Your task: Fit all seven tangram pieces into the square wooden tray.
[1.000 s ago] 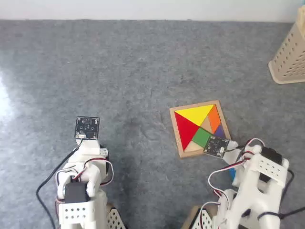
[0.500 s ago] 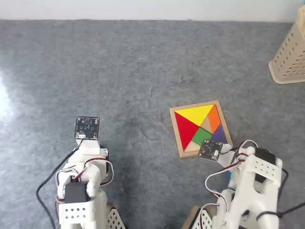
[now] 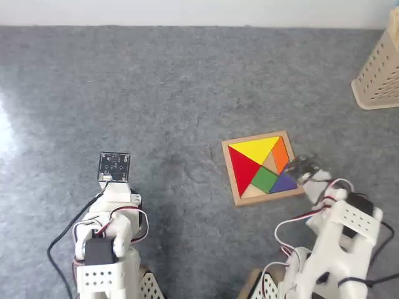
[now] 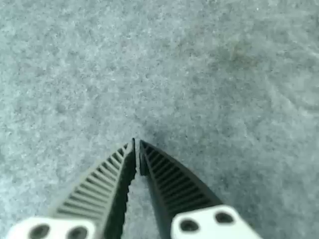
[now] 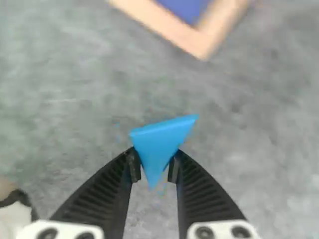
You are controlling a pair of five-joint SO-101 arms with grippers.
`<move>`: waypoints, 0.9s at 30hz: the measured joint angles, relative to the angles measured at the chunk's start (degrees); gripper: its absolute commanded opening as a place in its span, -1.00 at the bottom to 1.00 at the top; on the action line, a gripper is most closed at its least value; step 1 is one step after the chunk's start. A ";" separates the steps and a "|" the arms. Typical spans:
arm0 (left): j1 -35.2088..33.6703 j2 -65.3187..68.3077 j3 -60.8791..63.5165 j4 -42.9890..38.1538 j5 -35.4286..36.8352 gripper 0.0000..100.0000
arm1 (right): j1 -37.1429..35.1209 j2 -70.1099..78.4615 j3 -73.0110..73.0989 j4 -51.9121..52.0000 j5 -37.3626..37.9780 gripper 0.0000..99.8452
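While the big grey desk looks the same as it did a second ago, the right arm has moved. Its front end hung over the near corner of the square wooden tray, and now it has swung out to the side, just past the tray's right edge. That lets us see the whole tray again. The left arm has not moved at all and sits well apart from the tray. Inside the tray lie the yellow triangle, the red triangle, the orange piece, the purple piece and the green square. Two wood-coloured patches show among them, one in the middle and one by the near edge. I think these are gaps that need pieces, so the job is not done yet. The right pincer is open only a little, just enough to squeeze the blue triangle by one of its points. The triangle hangs over bare desk, near a corner of the tray but not in it. It probably belongs in one of the gaps. The left pincer is closed, with its tips almost touching, and it holds nothing.
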 measured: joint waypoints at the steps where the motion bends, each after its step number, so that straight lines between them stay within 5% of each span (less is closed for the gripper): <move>1: 0.00 0.00 0.00 0.00 0.00 -0.98 | 1.05 0.00 -0.70 -0.35 -0.97 -0.93; 10: 0.00 0.00 0.00 0.00 0.00 -0.98 | 9.05 3.96 -9.49 -3.60 -11.25 -0.93; 18: 0.00 0.00 0.00 0.00 0.00 -0.98 | 7.91 30.95 -31.03 -2.81 -27.87 -0.97; 27: 0.00 0.00 0.00 0.00 0.00 -0.98 | 6.24 47.56 -46.24 3.78 -35.96 -0.70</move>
